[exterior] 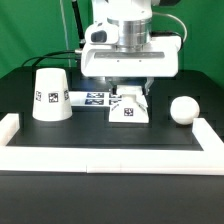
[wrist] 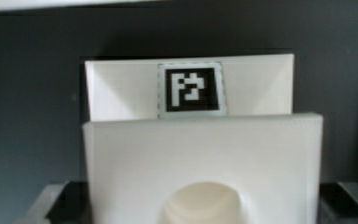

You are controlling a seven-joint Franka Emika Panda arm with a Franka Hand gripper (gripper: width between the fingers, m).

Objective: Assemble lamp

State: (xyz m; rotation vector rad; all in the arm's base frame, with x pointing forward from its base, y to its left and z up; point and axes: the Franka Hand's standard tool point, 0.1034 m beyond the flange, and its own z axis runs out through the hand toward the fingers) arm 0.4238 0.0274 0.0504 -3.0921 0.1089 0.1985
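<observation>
The lamp's square base (exterior: 128,110) lies at the table's middle, directly under my gripper (exterior: 131,94). In the wrist view the base (wrist: 140,150) fills the lower middle of the frame, showing its tag (wrist: 190,88) and its round socket hole (wrist: 202,205). My gripper (wrist: 197,207) straddles it, with a dark finger (wrist: 55,200) against each side edge, so it looks shut on the base. The tapered shade (exterior: 50,95) stands at the exterior view's left. The round bulb (exterior: 183,108) lies at the exterior view's right.
The marker board (exterior: 90,98) lies flat behind the base, between it and the shade. A low white border rail (exterior: 110,155) runs along the table's front and up both sides.
</observation>
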